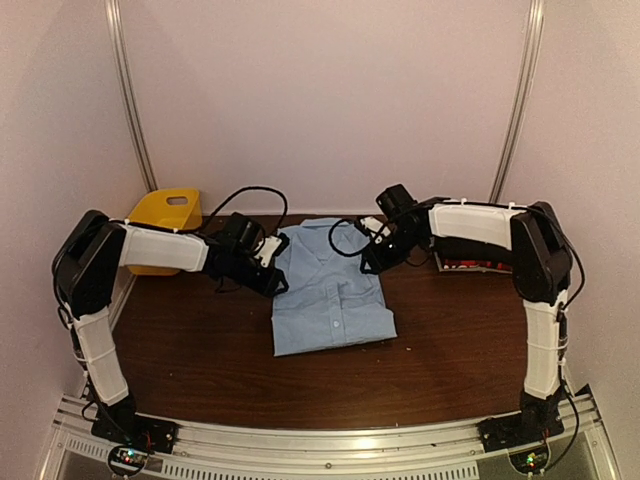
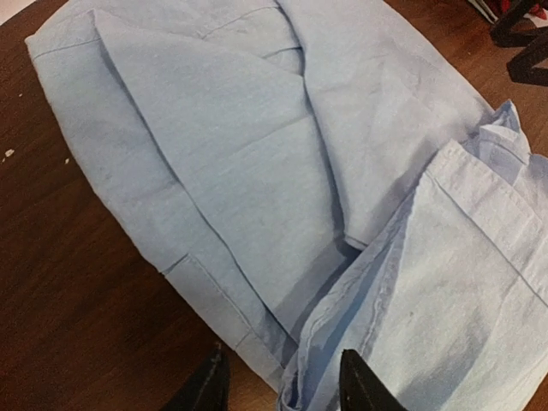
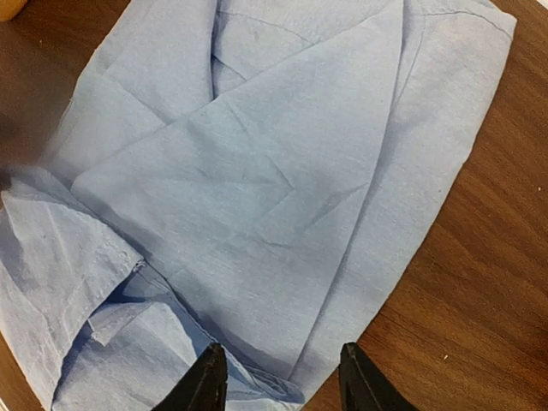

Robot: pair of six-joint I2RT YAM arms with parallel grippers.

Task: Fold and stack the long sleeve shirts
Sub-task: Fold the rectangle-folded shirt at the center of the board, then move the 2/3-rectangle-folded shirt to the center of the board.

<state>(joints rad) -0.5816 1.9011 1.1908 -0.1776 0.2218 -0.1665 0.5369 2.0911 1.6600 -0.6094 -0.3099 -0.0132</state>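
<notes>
The left claw (image 2: pixel 282 384) has its two fingers apart, and the left side of the blue shirt (image 2: pixel 257 171) lies loose in the gap between them, so nothing is pinched. The right claw (image 3: pixel 278 377) is parted in the same way over the right side of the shirt, with cloth under the gap but not gripped. Both claws are low over the cloth, one on each side, about halfway down the shirt. The shirt is folded into a rough rectangle, with a sleeve laid across the body. It lies flat near the middle of the desk (image 1: pixel 200 350), with its collar toward the far edge. A dark pile (image 1: pixel 470 264) with a red edge sits near the right edge, half hidden under the right arm. A yellow basket (image 1: pixel 168 212) stands at the far left corner.
</notes>
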